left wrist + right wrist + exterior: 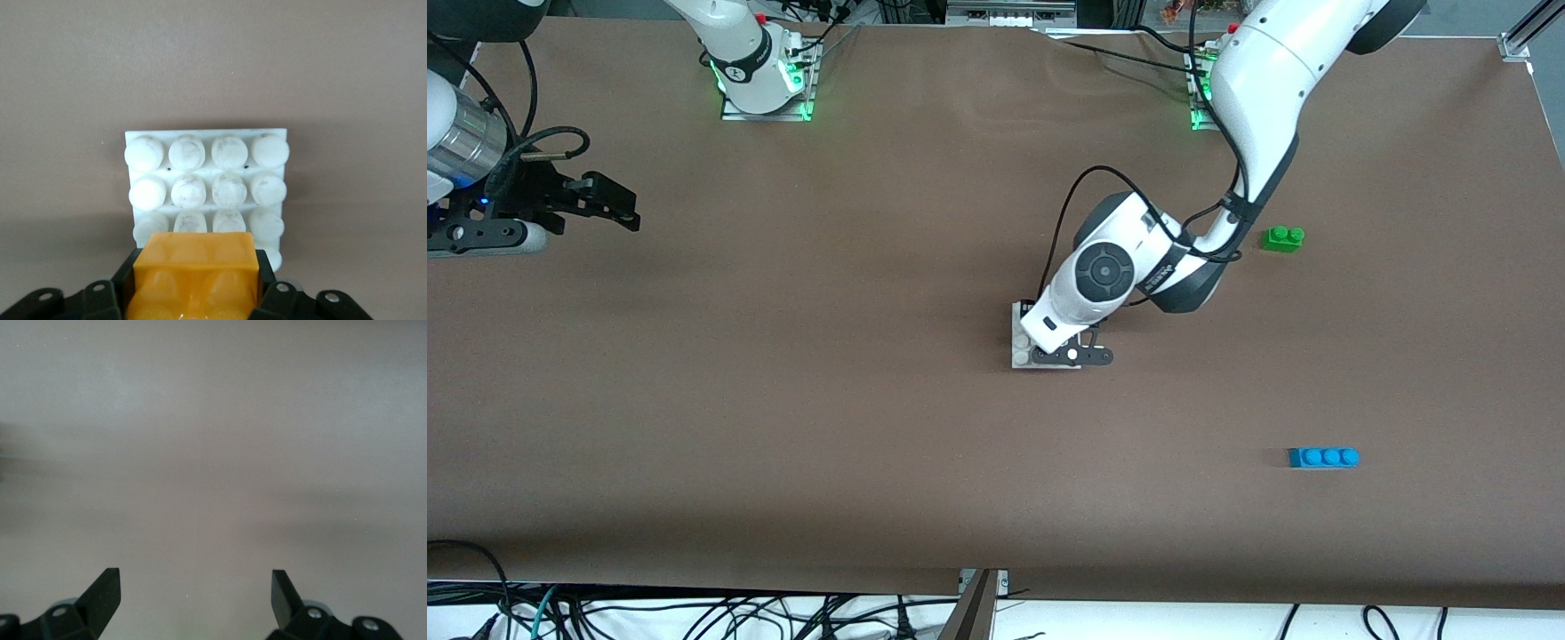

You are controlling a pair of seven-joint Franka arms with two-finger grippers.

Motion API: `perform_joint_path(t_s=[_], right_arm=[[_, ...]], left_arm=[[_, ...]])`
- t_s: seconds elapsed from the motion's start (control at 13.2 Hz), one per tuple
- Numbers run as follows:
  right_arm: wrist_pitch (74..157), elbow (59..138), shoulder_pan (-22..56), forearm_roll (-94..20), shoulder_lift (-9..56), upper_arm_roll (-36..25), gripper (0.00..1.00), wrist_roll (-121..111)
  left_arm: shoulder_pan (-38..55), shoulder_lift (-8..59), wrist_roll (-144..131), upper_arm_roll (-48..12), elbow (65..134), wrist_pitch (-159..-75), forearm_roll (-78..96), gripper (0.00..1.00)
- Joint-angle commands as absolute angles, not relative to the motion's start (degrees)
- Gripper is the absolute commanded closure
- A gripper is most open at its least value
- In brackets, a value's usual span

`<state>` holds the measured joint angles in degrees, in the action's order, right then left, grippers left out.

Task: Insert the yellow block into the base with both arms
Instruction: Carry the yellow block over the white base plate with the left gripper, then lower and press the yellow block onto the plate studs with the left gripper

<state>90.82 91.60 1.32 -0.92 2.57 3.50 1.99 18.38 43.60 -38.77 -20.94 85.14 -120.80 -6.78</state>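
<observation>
The white base (pixel 1021 342) lies flat at the middle of the brown table and is mostly covered by my left hand. My left gripper (pixel 1072 356) is low over the base's edge nearer the front camera. In the left wrist view the left gripper (pixel 195 283) is shut on the yellow block (pixel 195 267), which sits over the base's nearest row of studs; the base (pixel 207 177) fills the middle of that view. The block is hidden in the front view. My right gripper (pixel 624 209) waits open and empty over bare table at the right arm's end; it also shows in the right wrist view (pixel 195 587).
A green two-stud brick (pixel 1282 238) lies toward the left arm's end of the table. A blue three-stud brick (pixel 1323 457) lies nearer the front camera than the green one. Cables hang below the table's front edge (pixel 978 591).
</observation>
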Motion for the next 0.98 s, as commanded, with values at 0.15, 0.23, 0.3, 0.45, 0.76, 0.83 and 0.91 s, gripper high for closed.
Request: perform_joint_path(t_s=[0.15, 0.23, 0.3, 0.45, 0.76, 0.83, 0.91], right_arm=[[90.5, 92.4, 1.2, -0.9, 1.7, 3.5, 0.00, 1.8], [90.5, 92.4, 1.3, -0.8, 1.7, 3.5, 0.00, 1.8], [90.5, 92.4, 1.3, -0.9, 1.8, 3.5, 0.00, 1.8], [90.5, 92.4, 1.2, -0.8, 1.8, 3.5, 0.00, 1.7], [90.5, 92.5, 1.3, -0.9, 1.8, 3.5, 0.00, 1.9], [90.5, 92.4, 1.3, -0.9, 1.8, 3.5, 0.00, 1.9], [90.5, 92.4, 1.3, -0.9, 1.8, 3.5, 0.00, 1.9]], left_arm=[[20.2, 44.6, -41.0, -20.0, 85.2, -122.6, -9.1, 0.80], [20.7, 45.3, -41.0, -20.0, 85.7, -124.1, -9.1, 0.81], [20.9, 45.9, -41.0, -19.9, 86.1, -125.3, -10.3, 0.82], [20.8, 45.9, -41.0, -19.9, 86.7, -125.5, -12.7, 0.82], [20.8, 46.0, -41.0, -19.7, 86.7, -125.5, -12.8, 0.82], [21.0, 46.0, -41.0, -19.7, 87.2, -125.5, -12.8, 0.82], [21.2, 46.1, -41.0, -19.7, 87.6, -125.5, -12.9, 0.82]])
